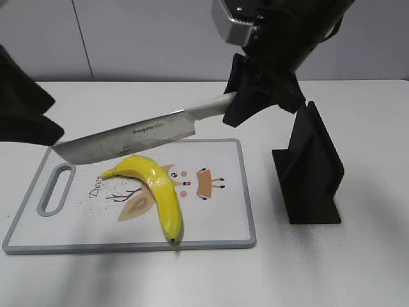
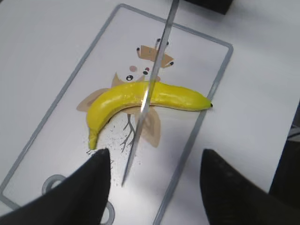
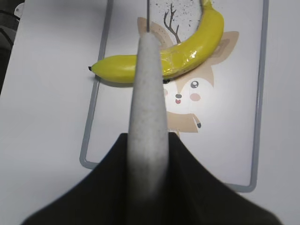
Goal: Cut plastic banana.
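Note:
The yellow plastic banana lies on the white cutting board with a deer picture. It also shows in the left wrist view and the right wrist view. My right gripper is shut on the white handle of a large knife. The blade hangs above the banana's stem half, pointing left, and is seen edge-on only in the left wrist view. My left gripper is open and empty, above the board's handle end; it shows as a dark shape at the left edge.
A black knife stand sits on the white table right of the board. The board has a grey rim and a handle slot at its left end. A white wall runs behind the table.

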You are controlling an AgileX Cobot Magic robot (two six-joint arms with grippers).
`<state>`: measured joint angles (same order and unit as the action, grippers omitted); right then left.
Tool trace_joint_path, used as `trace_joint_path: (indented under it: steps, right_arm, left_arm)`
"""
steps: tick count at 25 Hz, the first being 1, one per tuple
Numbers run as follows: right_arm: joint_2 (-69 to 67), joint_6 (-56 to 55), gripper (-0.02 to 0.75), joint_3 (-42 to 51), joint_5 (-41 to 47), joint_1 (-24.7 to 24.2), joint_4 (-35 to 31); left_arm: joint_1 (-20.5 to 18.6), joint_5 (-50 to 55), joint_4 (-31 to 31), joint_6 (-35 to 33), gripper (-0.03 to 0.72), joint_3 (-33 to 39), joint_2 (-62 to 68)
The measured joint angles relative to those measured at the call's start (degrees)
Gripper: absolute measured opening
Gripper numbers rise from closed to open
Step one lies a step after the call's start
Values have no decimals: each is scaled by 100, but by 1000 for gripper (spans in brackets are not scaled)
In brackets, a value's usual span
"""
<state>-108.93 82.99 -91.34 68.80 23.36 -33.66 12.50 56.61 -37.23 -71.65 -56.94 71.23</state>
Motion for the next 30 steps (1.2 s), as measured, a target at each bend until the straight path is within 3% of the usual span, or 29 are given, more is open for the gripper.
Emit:
trace_joint_path:
  steps: [5, 11, 13, 16, 18, 30]
  right_arm:
    - [-36, 214, 162, -17, 0, 33, -51]
    - [-36, 238, 162, -17, 0, 33, -82]
    - [-36, 238, 162, -17, -21, 33, -82]
    - [-36, 232, 162, -17, -165, 33, -82]
    - [-36, 213, 162, -17, -201, 33, -82]
    - [-941, 44, 162, -46, -631, 23, 544]
  left_arm:
    - [373, 47, 356, 0, 584, -543, 1053]
    - [445, 7, 441, 0, 554, -623, 1855]
    - [445, -29, 447, 0, 435, -623, 1938]
    - [450, -77, 447, 0, 108, -623, 1952]
    - [455, -115, 478, -33, 25, -625, 1952]
    - [864, -1094, 1001, 91, -11, -625, 2751]
